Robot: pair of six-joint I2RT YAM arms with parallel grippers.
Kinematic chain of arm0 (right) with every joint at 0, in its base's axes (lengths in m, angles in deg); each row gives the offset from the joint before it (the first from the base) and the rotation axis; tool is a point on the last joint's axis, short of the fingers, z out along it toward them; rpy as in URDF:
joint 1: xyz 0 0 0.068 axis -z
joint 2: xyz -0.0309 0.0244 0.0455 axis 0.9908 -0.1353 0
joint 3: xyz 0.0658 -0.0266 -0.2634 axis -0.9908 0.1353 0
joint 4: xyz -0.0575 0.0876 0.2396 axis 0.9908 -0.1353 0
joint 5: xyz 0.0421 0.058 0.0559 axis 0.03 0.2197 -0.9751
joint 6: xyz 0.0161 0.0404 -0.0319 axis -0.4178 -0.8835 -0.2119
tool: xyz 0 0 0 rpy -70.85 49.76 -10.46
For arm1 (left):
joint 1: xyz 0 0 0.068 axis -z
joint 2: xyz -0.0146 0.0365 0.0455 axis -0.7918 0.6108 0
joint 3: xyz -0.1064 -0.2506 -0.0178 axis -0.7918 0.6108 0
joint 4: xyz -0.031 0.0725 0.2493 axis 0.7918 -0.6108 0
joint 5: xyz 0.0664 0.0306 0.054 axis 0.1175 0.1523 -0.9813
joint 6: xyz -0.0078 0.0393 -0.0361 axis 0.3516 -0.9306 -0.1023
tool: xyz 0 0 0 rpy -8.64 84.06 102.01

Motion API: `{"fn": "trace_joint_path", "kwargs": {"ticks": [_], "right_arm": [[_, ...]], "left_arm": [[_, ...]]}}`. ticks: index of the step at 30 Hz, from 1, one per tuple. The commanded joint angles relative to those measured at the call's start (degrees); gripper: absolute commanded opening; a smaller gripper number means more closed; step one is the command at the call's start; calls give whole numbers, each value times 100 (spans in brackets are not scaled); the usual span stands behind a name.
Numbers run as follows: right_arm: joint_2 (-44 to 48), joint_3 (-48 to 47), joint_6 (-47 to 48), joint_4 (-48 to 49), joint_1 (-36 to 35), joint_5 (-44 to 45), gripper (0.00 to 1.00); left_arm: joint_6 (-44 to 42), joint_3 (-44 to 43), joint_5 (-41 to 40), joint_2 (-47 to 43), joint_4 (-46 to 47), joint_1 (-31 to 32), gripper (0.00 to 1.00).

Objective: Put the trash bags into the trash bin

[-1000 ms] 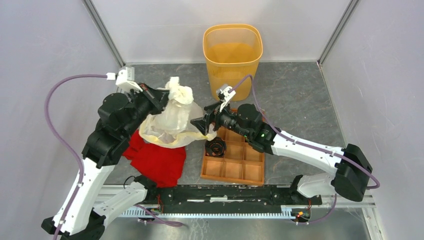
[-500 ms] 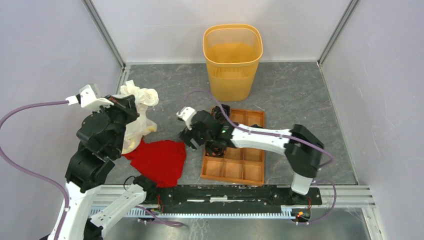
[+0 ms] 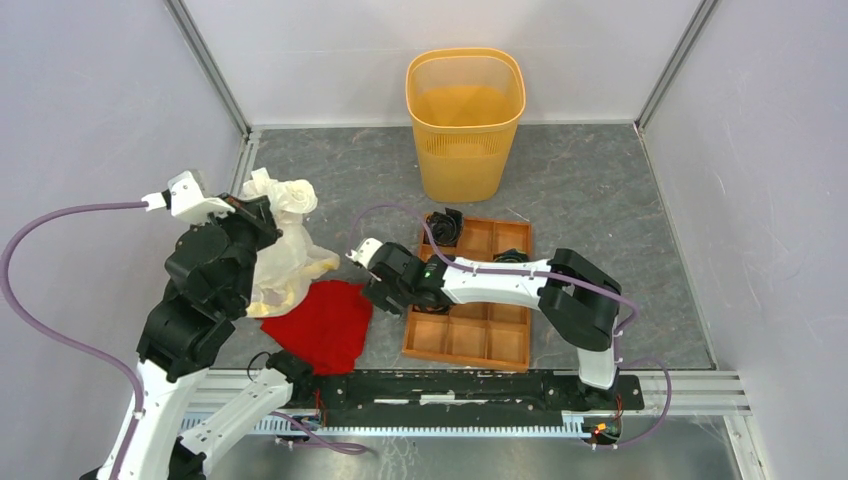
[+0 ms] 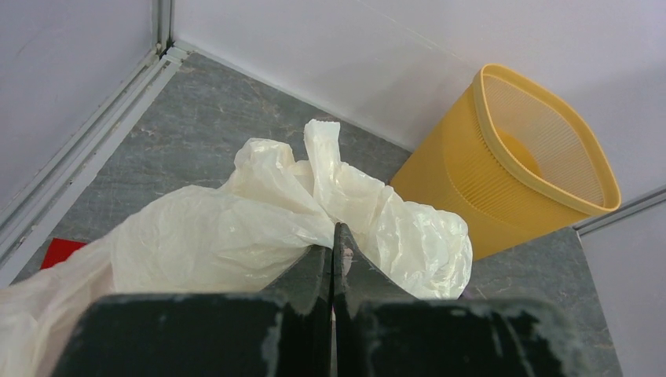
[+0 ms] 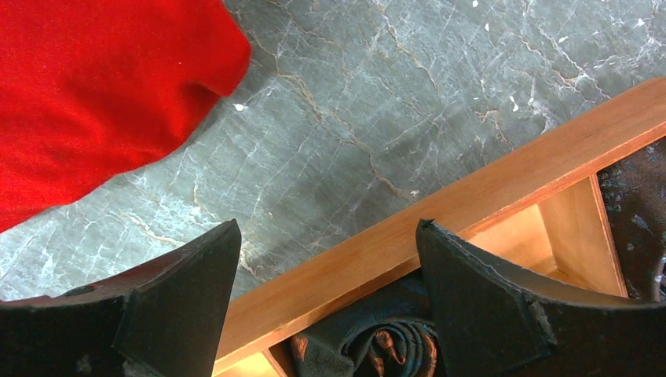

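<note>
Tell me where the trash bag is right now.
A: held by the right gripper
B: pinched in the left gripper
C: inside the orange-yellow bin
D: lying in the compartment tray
B: the left gripper is shut on the cream-white trash bag, while the right gripper stands open and empty over the rim of the compartment tray.

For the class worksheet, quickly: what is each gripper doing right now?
Left gripper: closed, holding the plastic bag.
Right gripper: open, empty.
</note>
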Motion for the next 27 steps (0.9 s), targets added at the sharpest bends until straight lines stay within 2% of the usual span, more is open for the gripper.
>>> {"fn": "trace_joint_path", "kwargs": {"ticks": [1,7,13,19,25,27], "right_arm": [[154,232,-26,-210,106,422,90],[360,654,-46,-274,273,1031,90],[1033,1622,-34,30,825,1295,91],[1738,2380,40,331,1453,1357,92],[2105,2320,135,313,1701,1421,92],[2273,2113,199,258,1671,1122,91]], "left_arm": [[-146,55,55,31,170,-1,2],[-116,1,181,46,147,-1,2],[-14,32,449,142,178,2,2],[-30,-54,1259,500,236,2,2],[51,-137,2026,931,404,0,2],[114,-176,2283,1101,491,1,2]]}}
